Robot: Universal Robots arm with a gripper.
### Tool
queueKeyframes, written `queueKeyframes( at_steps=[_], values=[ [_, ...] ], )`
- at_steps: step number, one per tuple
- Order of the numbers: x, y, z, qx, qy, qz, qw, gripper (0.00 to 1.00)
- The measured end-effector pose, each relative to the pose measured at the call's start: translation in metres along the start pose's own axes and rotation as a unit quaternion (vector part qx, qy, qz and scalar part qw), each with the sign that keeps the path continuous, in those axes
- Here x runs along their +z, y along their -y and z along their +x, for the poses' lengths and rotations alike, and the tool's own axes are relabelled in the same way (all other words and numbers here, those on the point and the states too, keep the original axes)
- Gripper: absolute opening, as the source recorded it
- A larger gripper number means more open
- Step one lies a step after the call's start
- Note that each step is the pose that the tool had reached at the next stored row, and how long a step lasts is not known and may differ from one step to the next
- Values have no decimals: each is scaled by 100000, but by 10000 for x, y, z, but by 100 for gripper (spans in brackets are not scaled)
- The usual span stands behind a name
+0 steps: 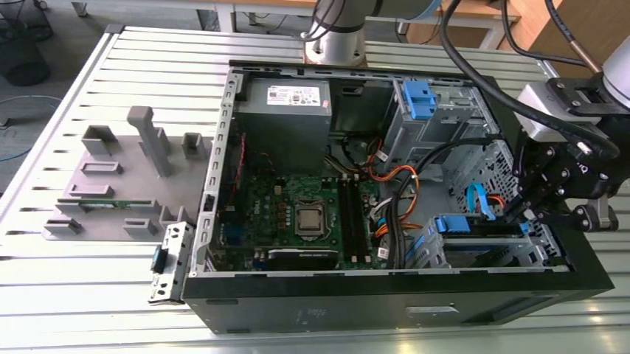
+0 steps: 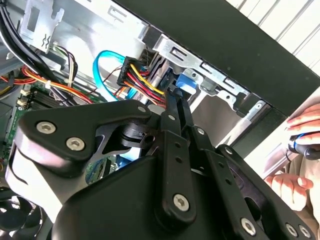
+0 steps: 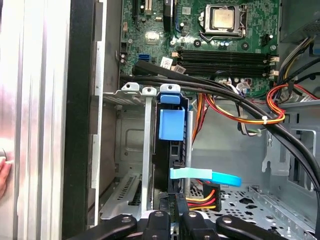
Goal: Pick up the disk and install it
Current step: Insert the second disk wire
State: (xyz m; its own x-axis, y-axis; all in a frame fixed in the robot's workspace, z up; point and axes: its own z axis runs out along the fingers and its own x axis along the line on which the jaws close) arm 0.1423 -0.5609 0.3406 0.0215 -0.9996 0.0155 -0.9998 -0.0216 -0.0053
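- The gripper [image 1: 527, 214] is down at the drive cage [image 1: 536, 247] in the near corner of the open computer case [image 1: 394, 302], on the exterior view's right.
- The disk [image 3: 171, 145] sits upright on edge in the cage slot, its blue rail frame and blue tab showing in the first wrist view; in the exterior view it appears as a blue-edged slab [image 1: 482, 228] in the bay.
- The fingers [image 3: 172, 212] are drawn close together at the disk's edge, but whether they actually clamp it cannot be told.
- A blue data cable [image 3: 207, 175] curves just beside the disk, with a red-and-yellow power plug [image 3: 202, 200] near it.
- The motherboard [image 1: 295, 214] lies flat mid-case; the grey power supply [image 1: 285, 103] sits in the far corner.
- A person's hand [image 2: 300, 150] rests outside the case wall.
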Motion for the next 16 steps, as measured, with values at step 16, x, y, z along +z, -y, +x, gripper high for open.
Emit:
queueKeyframes(
  at_steps=[16],
  values=[
    [1,-25,-32,2,-2,2,100000,16]
  ],
)
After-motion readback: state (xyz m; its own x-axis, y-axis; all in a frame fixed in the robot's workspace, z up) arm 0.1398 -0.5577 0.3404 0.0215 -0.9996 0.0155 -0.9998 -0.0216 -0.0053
